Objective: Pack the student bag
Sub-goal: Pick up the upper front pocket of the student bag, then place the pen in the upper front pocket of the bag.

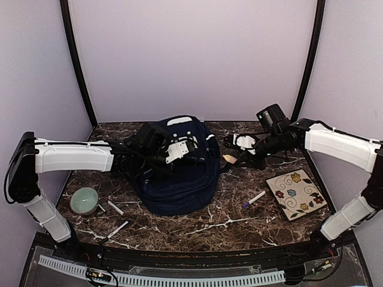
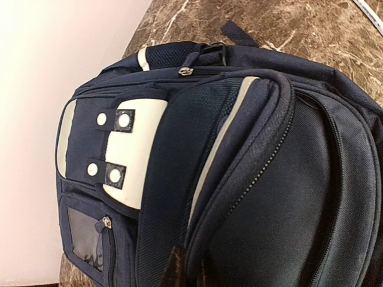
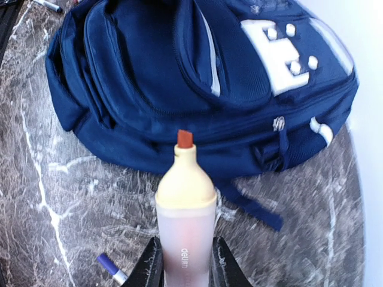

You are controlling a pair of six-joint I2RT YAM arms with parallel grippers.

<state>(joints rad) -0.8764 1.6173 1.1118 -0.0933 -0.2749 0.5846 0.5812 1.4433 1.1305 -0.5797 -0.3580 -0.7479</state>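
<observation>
While the left gripper (image 1: 192, 148) rests closed tight against the backpack (image 1: 176, 185) — mid-table — the right gripper (image 3: 184, 263) clasps a glue bottle (image 3: 185, 203) just right of it.

Floral tile (image 1: 295, 194) flat on marble bench (image 1: 197, 230). Purple-tipped pen (image 1: 254, 200) just left of tile. Green bowl (image 1: 84, 200), white pens (image 1: 115, 208) well left of tile. Glue bottle (image 3: 185, 203) behind-left of tile.

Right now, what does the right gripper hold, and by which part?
A glue bottle, pinched by the right gripper at the lower part of its body.
</observation>
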